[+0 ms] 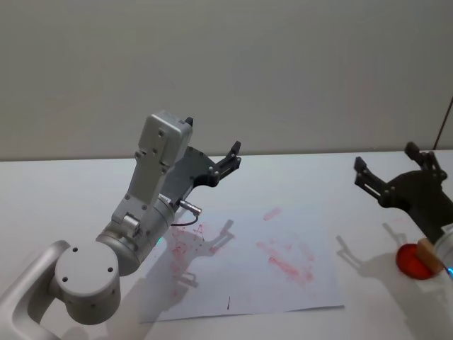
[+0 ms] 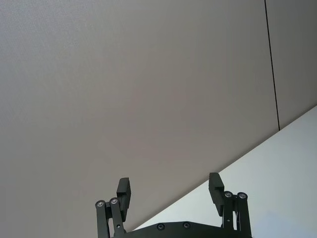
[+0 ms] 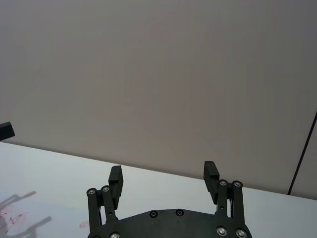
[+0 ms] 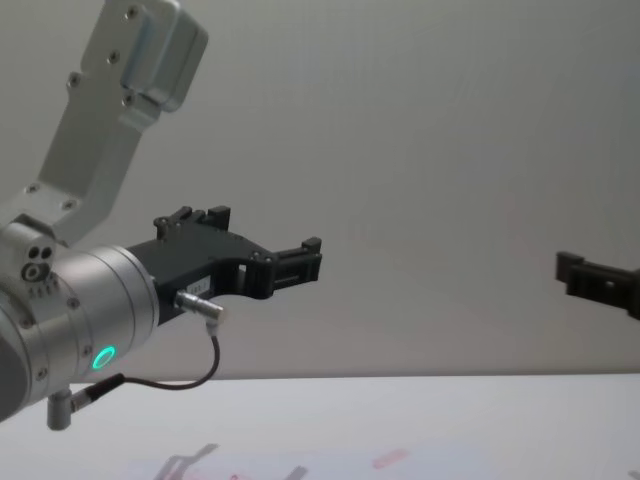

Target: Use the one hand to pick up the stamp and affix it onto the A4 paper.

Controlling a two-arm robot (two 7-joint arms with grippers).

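a: where is the stamp (image 1: 426,252)?
b: at the far right edge of the head view, low in the frame. it is a small wooden block touching the right side of a round red pad (image 1: 410,263) on the white surface (image 1: 311,177).

a: and the sheet of paper (image 1: 301,292)?
b: flat on the surface, lower centre of the head view, well to the left of the stamp. pink-red marks are spread over its middle and its left part.

a: is the right tool (image 3: 163,171) holding anything?
b: no. its fingers are spread wide and nothing is between them. in the head view it hangs at the right of the frame, just above and left of the stamp and pad, not touching them. its shadow falls on the surface beside the pad.

a: the left tool (image 2: 169,181)?
b: released too, fingers apart and empty. it is lifted over the left part of the paper and points up toward the grey wall (image 1: 283,64), with its shadow on the sheet.
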